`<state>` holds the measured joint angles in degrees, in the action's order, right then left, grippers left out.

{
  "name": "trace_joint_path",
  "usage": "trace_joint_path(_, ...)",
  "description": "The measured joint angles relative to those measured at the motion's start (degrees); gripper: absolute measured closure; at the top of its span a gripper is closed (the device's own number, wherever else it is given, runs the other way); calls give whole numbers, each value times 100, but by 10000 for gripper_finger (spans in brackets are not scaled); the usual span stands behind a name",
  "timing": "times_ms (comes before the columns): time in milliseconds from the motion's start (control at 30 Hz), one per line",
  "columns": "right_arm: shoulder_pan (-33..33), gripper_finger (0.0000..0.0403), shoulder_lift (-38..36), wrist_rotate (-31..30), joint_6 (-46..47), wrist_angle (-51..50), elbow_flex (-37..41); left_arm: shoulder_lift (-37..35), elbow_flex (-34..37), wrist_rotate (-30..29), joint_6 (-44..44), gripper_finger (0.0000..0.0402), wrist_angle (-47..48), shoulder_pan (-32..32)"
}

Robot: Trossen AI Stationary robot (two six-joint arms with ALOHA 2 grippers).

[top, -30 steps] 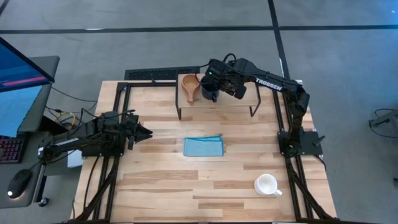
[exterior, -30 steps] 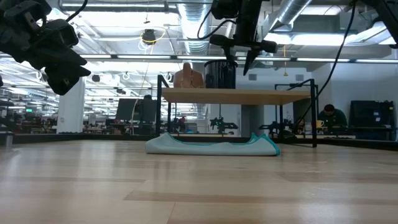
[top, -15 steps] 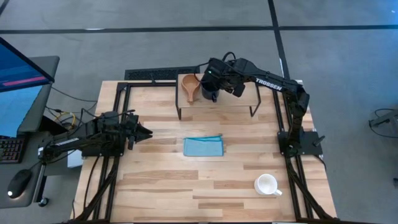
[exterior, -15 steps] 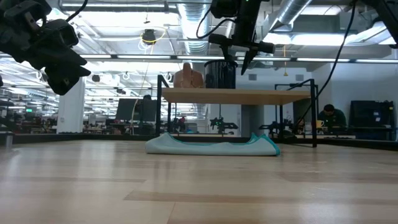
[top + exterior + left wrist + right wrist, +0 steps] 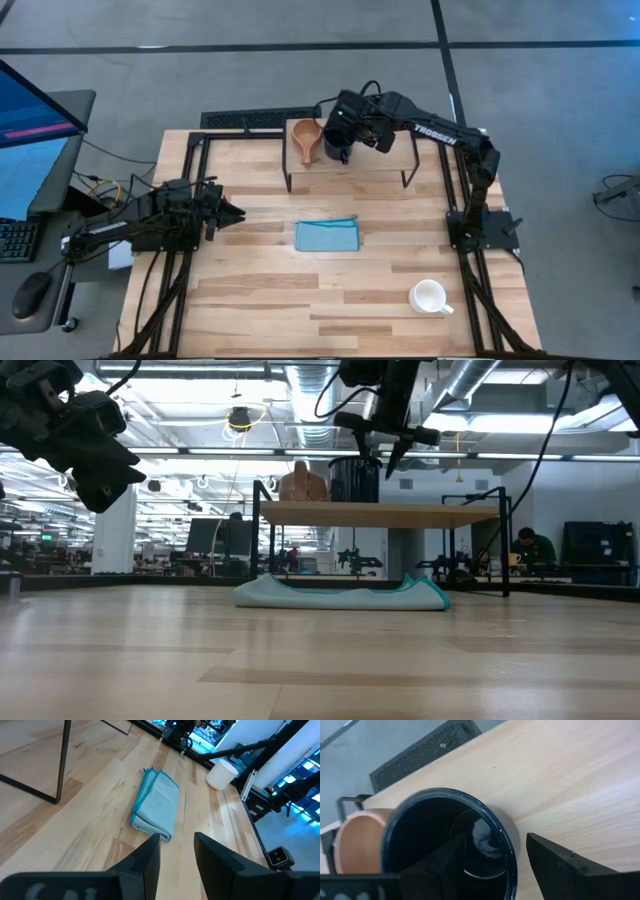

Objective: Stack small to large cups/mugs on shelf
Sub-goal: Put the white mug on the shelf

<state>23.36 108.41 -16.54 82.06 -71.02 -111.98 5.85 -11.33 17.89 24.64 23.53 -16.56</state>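
- The right gripper [image 5: 492,870] is spread, one finger [image 5: 445,865] inside the dark navy mug [image 5: 447,840] and the other [image 5: 560,865] outside it, straddling the mug's wall; whether the pads touch it I cannot tell.
- That navy mug [image 5: 336,146] stands upright on the shelf [image 5: 380,165], toward its left end, with the right gripper [image 5: 342,128] just over it.
- Just left of it — touching or a hair apart, I cannot tell — stands the small tan wooden cup [image 5: 305,134], its flat handle pointing toward the near side of the table.
- In the low view the wooden cup [image 5: 303,484] and the navy mug [image 5: 354,480] stand side by side on the shelf board [image 5: 420,515], which rests on thin black legs.
- The right arm [image 5: 440,135] reaches in from the right and carries white lettering reading "TROSSEN".
- The left gripper [image 5: 176,851] is slightly spread and holds nothing; it hovers over the left side of the table [image 5: 250,290], well apart from the shelf, pointing right.
- A blue folded cloth [image 5: 327,236] lies flat mid-table, nearer than the shelf.
- The white mug [image 5: 429,296] stands upright by the table's near right corner — well apart from the other two.
- A person [image 5: 533,547] sits in the room far beyond the table, on the right.
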Motion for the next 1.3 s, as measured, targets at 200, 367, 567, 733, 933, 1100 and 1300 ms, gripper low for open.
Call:
trace_joint_path(200, 10, 173, -95, -13, -154, -10, -283, 2, 0, 0, 0, 292, 11, -1)
trace_joint_path(367, 93, 173, -95, -5, -788, -76, -914, 0, 0, 0, 0, 292, 15, -2)
trace_joint_path(567, 157, 173, -95, 238, -2249, -89, -1927, 2, 1, 0, 0, 292, 15, -1)
trace_joint_path(733, 28, 173, -286, 866, -3723, 169, -2209, 0, 1, -16, 0, 292, 15, -1)
trace_joint_path(933, -252, 185, -581, 1065, -4838, -858, -2203, 0, 2, -67, 0, 292, -15, 0)
trace_joint_path(1100, -700, 223, -608, 1059, -5443, -1968, -2189, 2, 2, -559, -2, 292, -20, 0)
trace_joint_path(1300, -1557, 271, -621, 1386, -6901, -1890, -2045, 0, 2, -1340, 238, 292, -69, -1)
